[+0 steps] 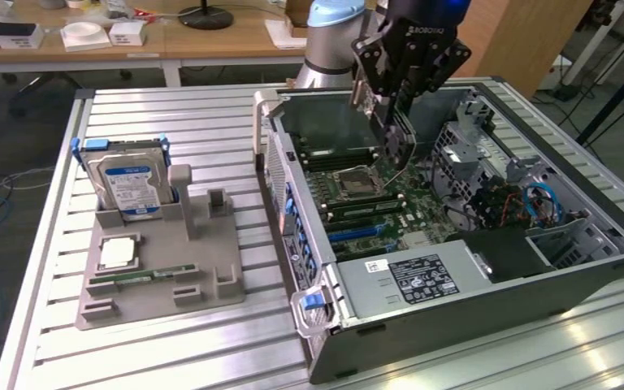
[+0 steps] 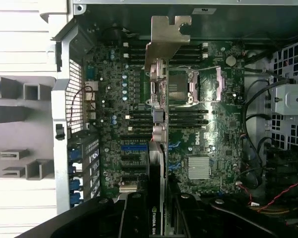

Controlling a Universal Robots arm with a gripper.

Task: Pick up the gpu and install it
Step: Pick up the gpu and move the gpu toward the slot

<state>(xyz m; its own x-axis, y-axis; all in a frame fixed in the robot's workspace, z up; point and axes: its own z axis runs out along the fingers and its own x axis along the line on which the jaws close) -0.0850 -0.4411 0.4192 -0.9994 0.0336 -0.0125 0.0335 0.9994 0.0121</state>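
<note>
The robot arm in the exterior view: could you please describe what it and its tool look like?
The arm is a rounded silver-grey tube with a light blue joint cap. Its tool is black, built of angular linked bars with visible bolts, and has white lettering across its body.

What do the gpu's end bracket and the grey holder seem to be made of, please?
The gpu bracket: thin sheet metal, probably steel; silvery, bent, dull sheen. The grey holder: likely matte plastic; uniform grey, blocky moulded shapes, no glint.
</note>
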